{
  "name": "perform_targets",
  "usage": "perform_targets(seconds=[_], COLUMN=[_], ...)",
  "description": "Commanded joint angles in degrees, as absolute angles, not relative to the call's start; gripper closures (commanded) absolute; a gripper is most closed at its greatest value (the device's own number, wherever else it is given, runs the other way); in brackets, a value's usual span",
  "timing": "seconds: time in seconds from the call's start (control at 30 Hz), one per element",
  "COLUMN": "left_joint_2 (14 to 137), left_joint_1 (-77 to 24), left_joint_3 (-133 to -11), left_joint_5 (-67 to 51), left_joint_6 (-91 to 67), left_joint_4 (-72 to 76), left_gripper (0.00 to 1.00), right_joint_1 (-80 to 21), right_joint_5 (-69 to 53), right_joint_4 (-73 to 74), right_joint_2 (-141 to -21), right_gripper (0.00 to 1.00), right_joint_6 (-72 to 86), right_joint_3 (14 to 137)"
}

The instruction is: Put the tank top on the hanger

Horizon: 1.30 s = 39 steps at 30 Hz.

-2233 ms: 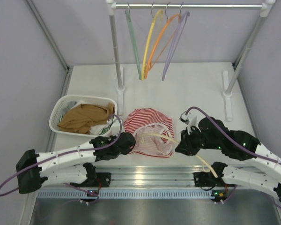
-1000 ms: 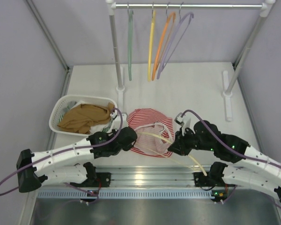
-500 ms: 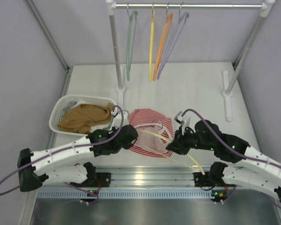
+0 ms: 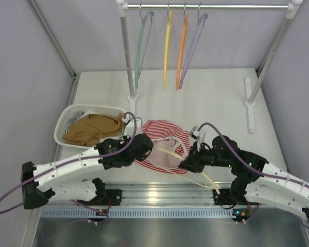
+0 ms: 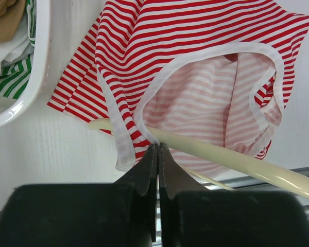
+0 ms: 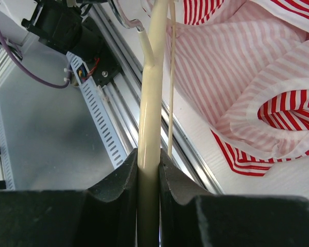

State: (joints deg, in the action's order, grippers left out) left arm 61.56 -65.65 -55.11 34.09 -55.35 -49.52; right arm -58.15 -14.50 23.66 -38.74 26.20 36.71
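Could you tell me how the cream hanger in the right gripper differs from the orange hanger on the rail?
The cream hanger is pale; the orange hanger is vivid. The cream hanger lies low over the table, clamped by the right gripper, one arm threaded into the tank top; the orange hanger hangs free and bare from the rail. Both are thin.

**Open bench behind, crowded front**

Bare bench (image 4: 216, 98) lies open between the rack posts (image 4: 127, 62), under the hung hangers (image 4: 167, 46). The basket (image 4: 62, 128) blocks the left. In front, the left tool (image 4: 150, 146), right tool (image 4: 183, 165), top (image 4: 162, 128) and cream hanger (image 5: 237, 160) fill the middle.
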Motion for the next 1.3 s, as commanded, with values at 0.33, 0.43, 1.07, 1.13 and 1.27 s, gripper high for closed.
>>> perform_targets(seconds=[0.33, 0.43, 1.07, 1.13, 1.27], left_joint_2=[62.0, 61.9, 60.3, 59.7, 59.5], left_joint_1=[-65.9, -65.9, -65.9, -65.9, -65.9], left_joint_3=[-60.9, -61.6, -63.3, -63.3, -63.6], left_joint_5=[37.3, 37.4, 37.0, 37.4, 37.7], left_joint_6=[-54.2, -53.8, -52.1, -51.9, -50.5], left_joint_4=[-51.2, -51.2, -52.1, -52.1, -51.4], left_gripper=[1.00, 1.00, 1.00, 1.00, 1.00], right_joint_1=[-59.1, -59.0, -59.2, -59.2, -59.2], right_joint_5=[-18.5, -17.7, -18.8, -19.0, -20.1], right_joint_4=[11.2, 11.2, 5.4, 3.7, 0.4], right_joint_2=[-40.7, -40.2, -41.7, -42.7, -44.1], right_gripper=[1.00, 1.00, 1.00, 1.00, 1.00], right_joint_6=[26.3, 25.5, 26.1, 26.0, 26.5], right_joint_3=[36.1, 36.8, 37.4, 37.6, 36.7])
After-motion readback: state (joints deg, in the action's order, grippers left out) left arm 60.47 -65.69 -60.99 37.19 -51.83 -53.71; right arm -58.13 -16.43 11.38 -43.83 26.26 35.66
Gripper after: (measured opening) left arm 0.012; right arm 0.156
